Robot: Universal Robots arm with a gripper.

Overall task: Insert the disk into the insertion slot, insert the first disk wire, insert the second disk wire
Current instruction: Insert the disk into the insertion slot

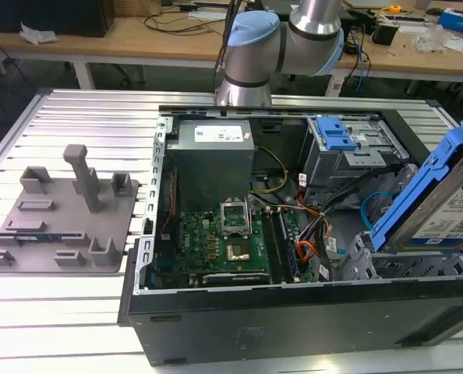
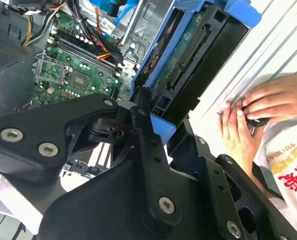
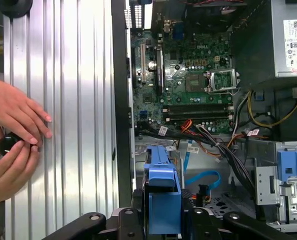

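The disk [image 1: 446,204], grey with a white label in a blue carrier, hangs tilted above the open computer case at the exterior view's right. My gripper [image 3: 162,222] is shut on it; the black fingers [image 2: 141,107] clamp the carrier's [image 2: 188,65] edges in both wrist views. Below the disk sits the insertion slot [image 1: 365,263], a silver perforated cage [image 3: 219,202]. The second disk wire [image 1: 376,204], a light-blue flat cable, loops [image 3: 204,177] beside the cage. A bundle of orange, yellow and black wires [image 3: 208,136] runs close by; whether it is the first disk wire I cannot tell.
A taller grey bay with a blue latch [image 1: 339,139] stands behind the cage. The motherboard [image 1: 227,241] and power supply [image 1: 212,152] take up the case's left half in the exterior view. A person's hands [image 3: 13,137] rest on the ribbed table beside the case, holding a black knob. A grey fixture [image 1: 60,214] lies at the exterior view's left.
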